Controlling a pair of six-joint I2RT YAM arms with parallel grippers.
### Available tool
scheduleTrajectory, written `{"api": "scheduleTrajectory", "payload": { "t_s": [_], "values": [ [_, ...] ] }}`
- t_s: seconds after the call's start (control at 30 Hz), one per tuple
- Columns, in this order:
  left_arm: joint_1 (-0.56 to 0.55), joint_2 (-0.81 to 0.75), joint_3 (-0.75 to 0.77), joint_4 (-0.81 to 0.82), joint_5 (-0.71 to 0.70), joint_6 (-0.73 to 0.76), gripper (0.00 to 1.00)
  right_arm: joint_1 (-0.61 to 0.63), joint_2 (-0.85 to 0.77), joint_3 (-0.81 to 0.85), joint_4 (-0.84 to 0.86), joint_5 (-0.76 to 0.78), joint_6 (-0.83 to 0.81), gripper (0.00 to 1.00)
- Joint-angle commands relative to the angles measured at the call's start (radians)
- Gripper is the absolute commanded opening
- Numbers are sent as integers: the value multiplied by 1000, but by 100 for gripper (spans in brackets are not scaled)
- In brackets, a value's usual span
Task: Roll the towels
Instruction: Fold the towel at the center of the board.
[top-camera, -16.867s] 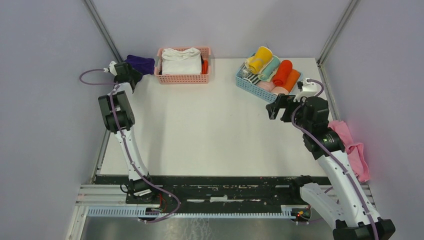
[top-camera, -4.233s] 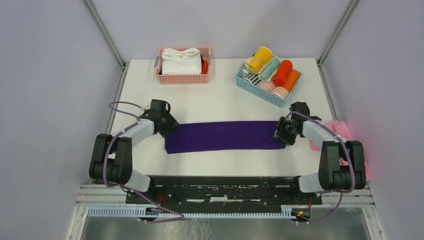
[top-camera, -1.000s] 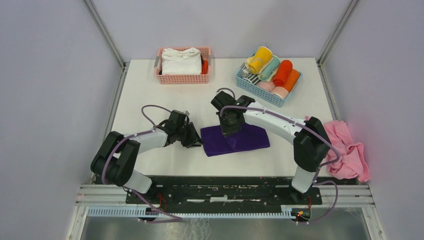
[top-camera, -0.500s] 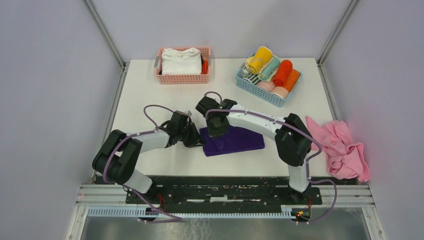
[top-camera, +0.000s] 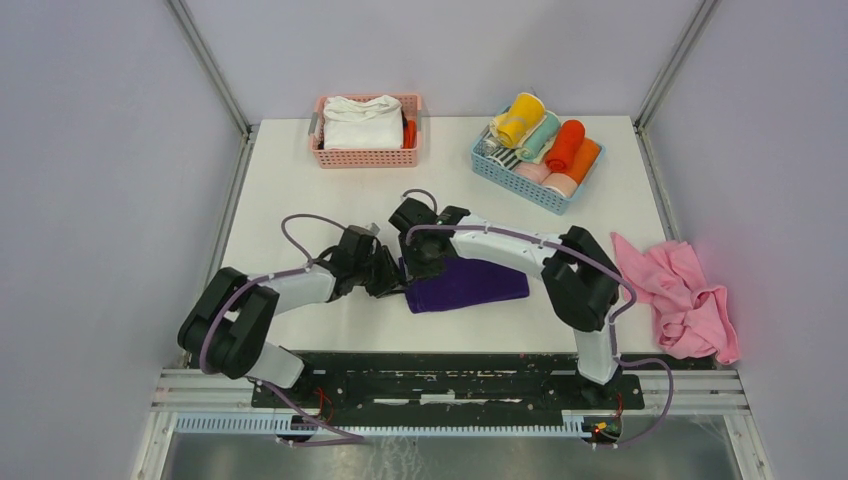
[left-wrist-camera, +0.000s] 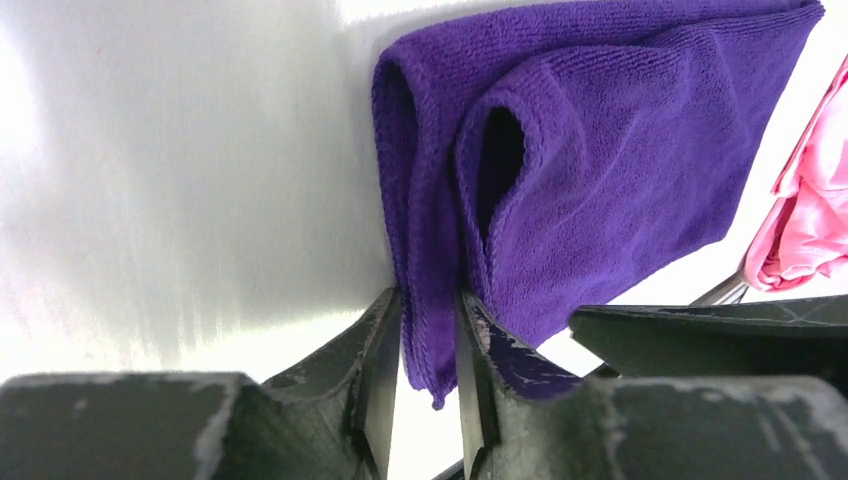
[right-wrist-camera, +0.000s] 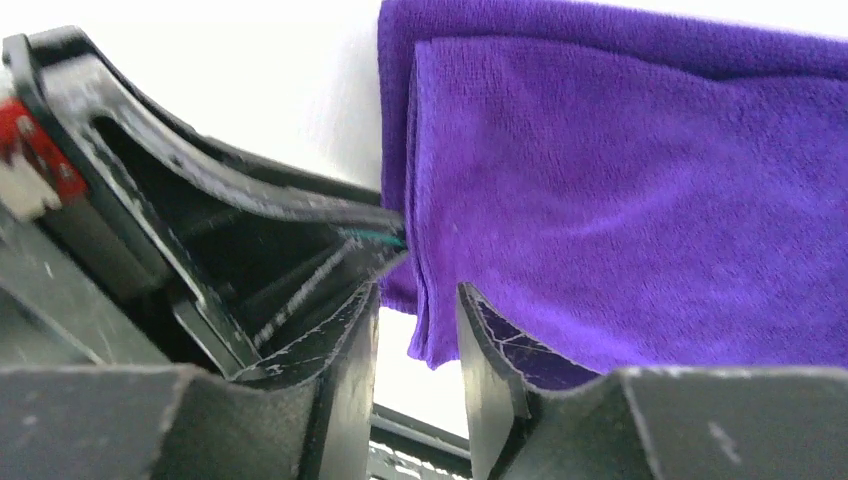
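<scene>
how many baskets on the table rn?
2. A pink basket sits at the back left of the table, and a blue basket at the back right. None look hidden.

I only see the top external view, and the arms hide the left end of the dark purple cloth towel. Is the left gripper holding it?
Observer: Yes; the left wrist view shows the left gripper has its jaws closed on the folded edge of the dark purple cloth towel.
Operator: And the right?
Observer: The right gripper has the towel's corner between its jaws, but a gap shows beside the cloth: apart, not pinching.
Operator: Rolled yet?
Observer: No; that end shows loose folded layers with open loops.
</scene>
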Motion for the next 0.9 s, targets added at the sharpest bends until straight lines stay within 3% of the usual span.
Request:
{"api": "scheduleTrajectory", "payload": {
  "t_s": [0.0,0.2,0.3,0.43,0.67,0.87],
  "values": [
    [-3,-64,-50,-85,-147,-42,39,3,-189,-71,75,-17,-35,45],
    [-4,-187,-30,-216,-256,-32,54,-59,-406,-244,116,75,-110,56],
    [-24,-245,7,-277,-275,-20,56,-146,-507,-397,176,52,-123,57],
    [-132,-280,91,-316,-322,-44,56,-276,-633,-577,260,-1,-139,58],
    [-324,-131,288,-287,-356,-71,53,-450,-774,-733,306,-50,-185,62],
    [-339,14,300,-230,-300,-82,45,-547,-782,-840,403,-157,-168,62]
  ]
}}
